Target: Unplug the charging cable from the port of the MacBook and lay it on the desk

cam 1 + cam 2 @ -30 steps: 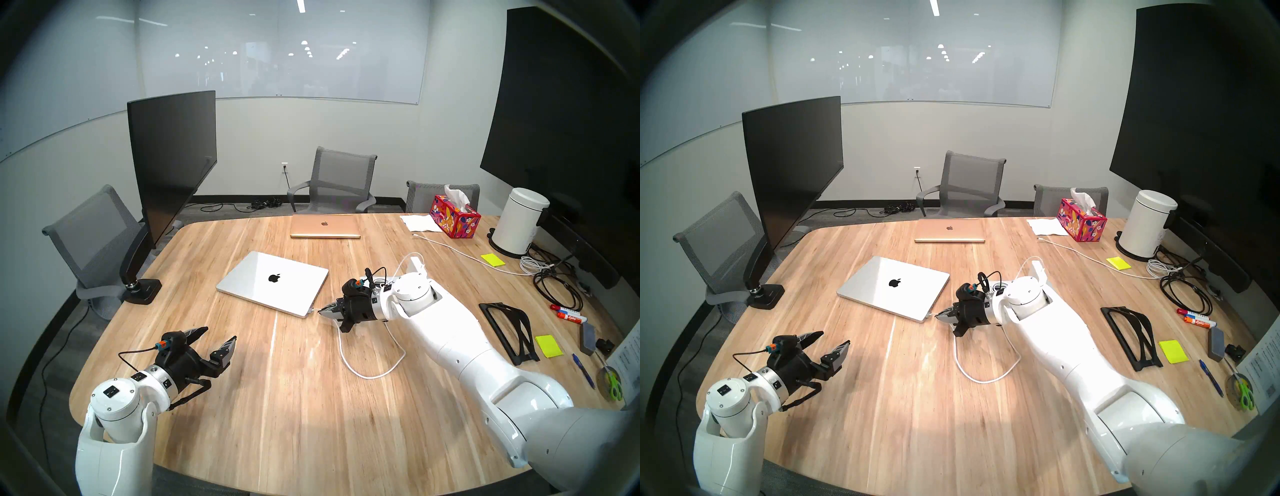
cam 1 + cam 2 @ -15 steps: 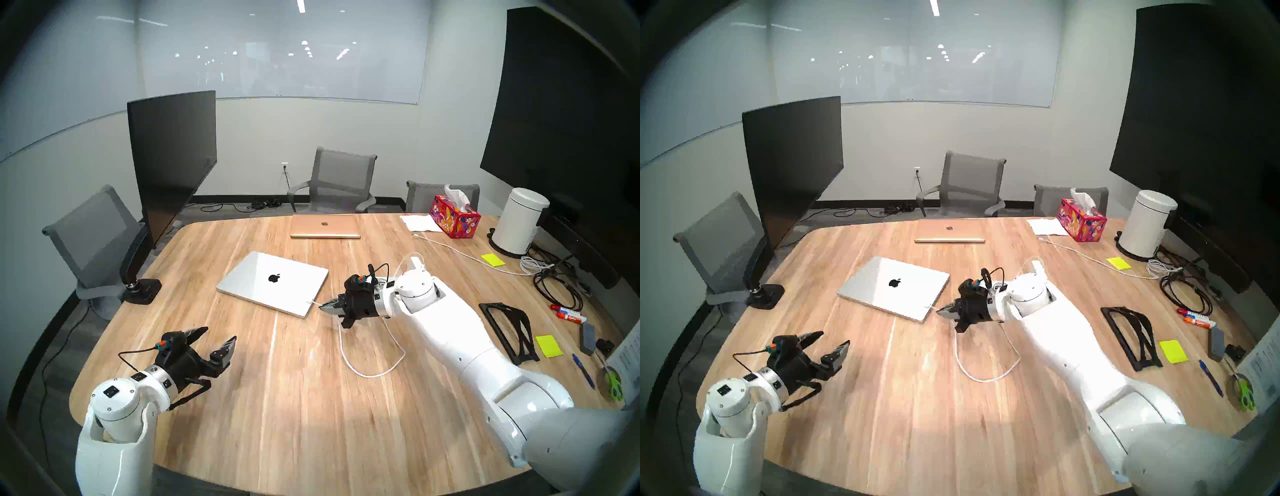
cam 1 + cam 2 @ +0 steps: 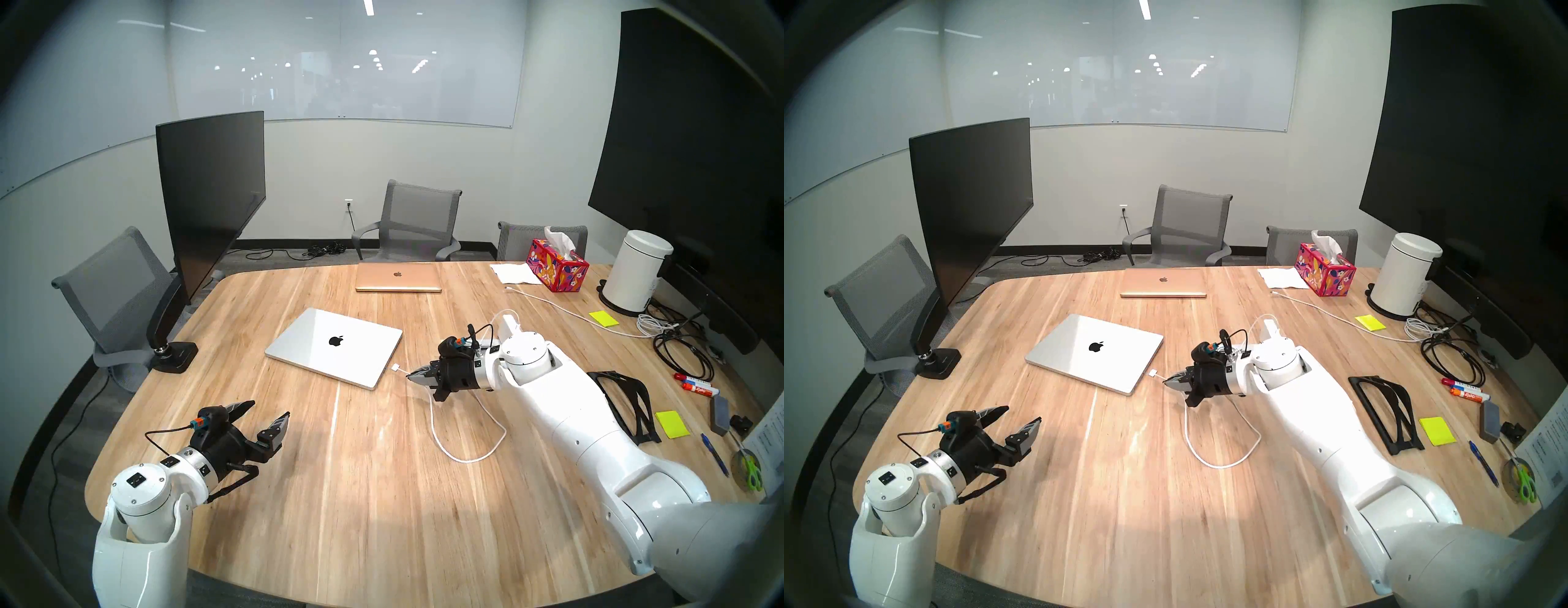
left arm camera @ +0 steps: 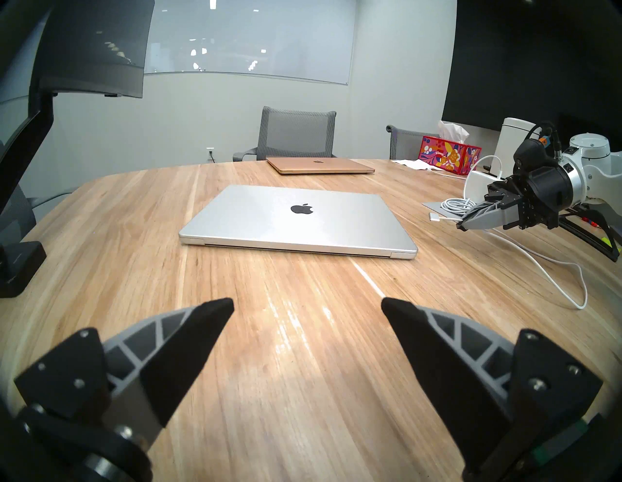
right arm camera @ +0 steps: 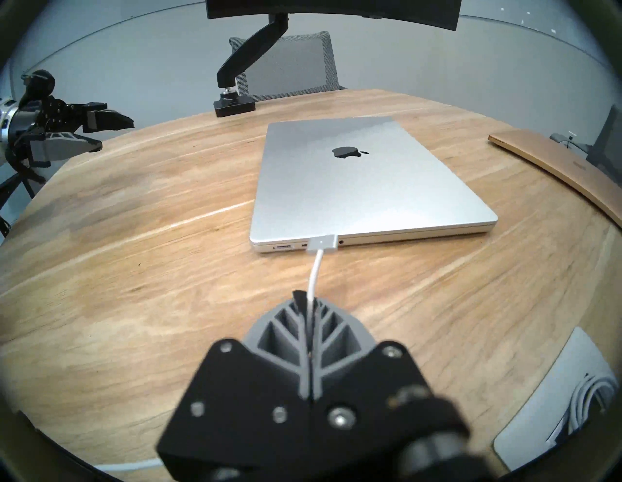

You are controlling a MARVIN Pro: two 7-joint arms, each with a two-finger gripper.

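The silver MacBook [image 3: 335, 344] lies closed on the light-wood desk [image 3: 360, 488]. My right gripper [image 3: 410, 375] is shut on the white charging cable just behind its small flat plug [image 3: 396, 368]. The plug hangs free a short way off the MacBook's right edge, above the desk; the left wrist view shows the plug [image 4: 434, 215] clear of the MacBook [image 4: 299, 218]. In the right wrist view the plug [image 5: 322, 244] sits in front of the ports. The cable loops on the desk [image 3: 466, 458] to a white power brick [image 3: 509, 327]. My left gripper [image 3: 265, 414] is open and empty.
A gold laptop [image 3: 398, 277] lies at the far edge. A monitor on an arm [image 3: 210, 204] stands far left. At the right are a tissue box [image 3: 556, 265], a white canister [image 3: 636, 276], another white cable [image 3: 564, 312], a black cable bundle [image 3: 679, 352] and a black stand [image 3: 623, 399].
My right gripper has drawn back to the right with the cable. The plug has come out of the MacBook's port and a gap shows. The left arm has not moved.
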